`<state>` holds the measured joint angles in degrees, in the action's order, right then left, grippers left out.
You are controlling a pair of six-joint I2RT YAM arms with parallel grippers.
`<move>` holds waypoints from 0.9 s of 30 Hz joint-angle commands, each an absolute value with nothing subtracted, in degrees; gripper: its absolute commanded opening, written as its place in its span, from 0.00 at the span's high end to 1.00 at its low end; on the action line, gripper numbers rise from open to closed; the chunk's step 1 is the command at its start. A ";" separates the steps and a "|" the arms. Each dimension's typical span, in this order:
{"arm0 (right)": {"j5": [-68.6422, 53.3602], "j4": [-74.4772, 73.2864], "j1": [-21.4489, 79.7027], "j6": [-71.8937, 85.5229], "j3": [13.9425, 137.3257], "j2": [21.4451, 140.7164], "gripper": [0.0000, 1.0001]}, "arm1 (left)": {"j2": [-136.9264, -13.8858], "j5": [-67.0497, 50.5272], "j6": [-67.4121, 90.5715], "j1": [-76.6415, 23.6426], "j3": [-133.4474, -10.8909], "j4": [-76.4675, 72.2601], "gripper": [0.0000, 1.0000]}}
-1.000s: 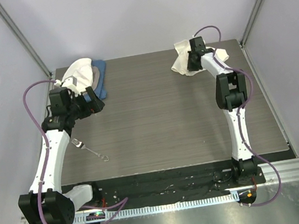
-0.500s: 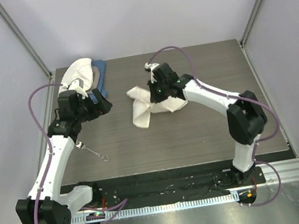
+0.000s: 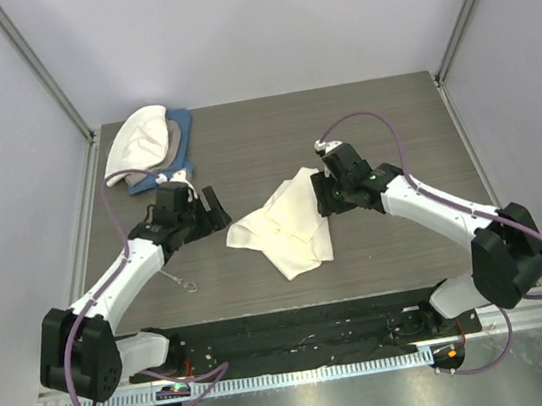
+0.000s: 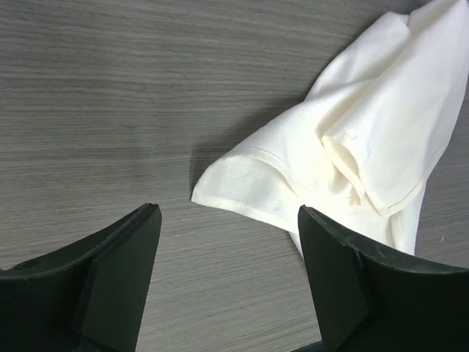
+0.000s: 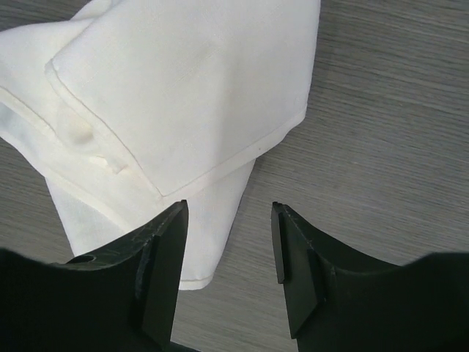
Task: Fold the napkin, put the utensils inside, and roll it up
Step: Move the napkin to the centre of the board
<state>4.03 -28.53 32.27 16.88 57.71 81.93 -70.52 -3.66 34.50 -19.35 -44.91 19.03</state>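
The cream napkin (image 3: 289,226) lies crumpled and partly folded over itself in the middle of the table. My right gripper (image 3: 323,196) hovers at its right edge, open and holding nothing. In the right wrist view the napkin (image 5: 183,95) lies below and ahead of the open gripper (image 5: 229,213). My left gripper (image 3: 214,211) is open just left of the cloth. In the left wrist view the napkin's corner (image 4: 242,191) lies ahead of the gripper (image 4: 229,220), apart from it. The slim silver fork (image 3: 183,281) lies near the front left, partly under the left arm.
A stack of white, tan and blue cloths (image 3: 147,145) sits at the back left corner. The black base strip (image 3: 299,330) runs along the table's near edge. Metal frame posts stand at the back corners.
My right arm carried the napkin from the back right corner to the table's middle and opened, dropping it. My left arm swung right toward the cloth, its jaws narrowing slightly.
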 commanded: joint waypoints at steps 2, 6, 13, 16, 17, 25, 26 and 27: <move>6.42 -27.25 32.52 19.25 56.95 77.96 0.43 | -73.30 -0.35 35.42 -22.32 -39.56 11.70 0.25; 4.49 -27.07 32.61 19.86 56.87 77.43 0.43 | -76.46 2.98 34.54 -23.11 -39.20 9.67 0.28; 1.85 -25.23 32.61 21.53 54.76 76.82 0.43 | -84.89 2.11 33.58 -24.17 -41.92 7.38 0.33; 0.97 -24.44 32.61 22.23 53.70 77.08 0.43 | -87.36 2.99 32.87 -24.70 -43.32 7.29 0.34; -1.21 -24.09 32.61 22.58 53.18 77.17 0.43 | -87.89 3.16 32.70 -24.96 -43.68 7.38 0.34; -6.24 -21.71 34.71 23.55 49.49 76.99 0.42 | -90.96 3.43 31.73 -26.72 -45.09 8.00 0.53; -6.15 -21.80 35.24 23.47 49.13 77.08 0.41 | -91.14 3.34 31.73 -26.89 -44.91 8.00 0.56; -5.80 -22.32 36.55 23.38 49.04 77.34 0.40 | -91.40 3.17 31.64 -27.16 -44.65 7.91 0.59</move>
<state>-4.27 -24.05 33.95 22.59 49.60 78.85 -89.80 2.57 32.40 -25.98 -44.80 8.25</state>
